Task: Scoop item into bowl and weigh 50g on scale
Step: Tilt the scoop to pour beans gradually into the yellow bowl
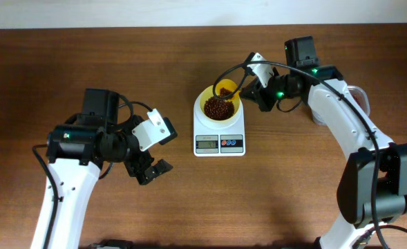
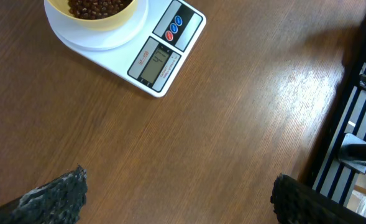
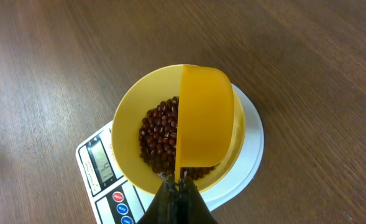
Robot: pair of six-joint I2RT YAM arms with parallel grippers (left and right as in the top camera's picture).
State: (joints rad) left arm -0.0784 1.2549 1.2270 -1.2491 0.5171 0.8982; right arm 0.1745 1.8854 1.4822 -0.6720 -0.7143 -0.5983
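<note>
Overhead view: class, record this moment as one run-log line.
right gripper: shut on scoop over bowl | bowl: on scale, beans inside | left gripper: open, empty, above table

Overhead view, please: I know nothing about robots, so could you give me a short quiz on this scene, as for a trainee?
1. True or false: the bowl stands on the scale.
2. What is in the bowl? A rice, B red-brown beans, C water.
3. Fill in: the yellow scoop over the bowl is held by the ___ gripper.
Key: 1 true; 2 B; 3 right, the right gripper is shut on its handle.
</note>
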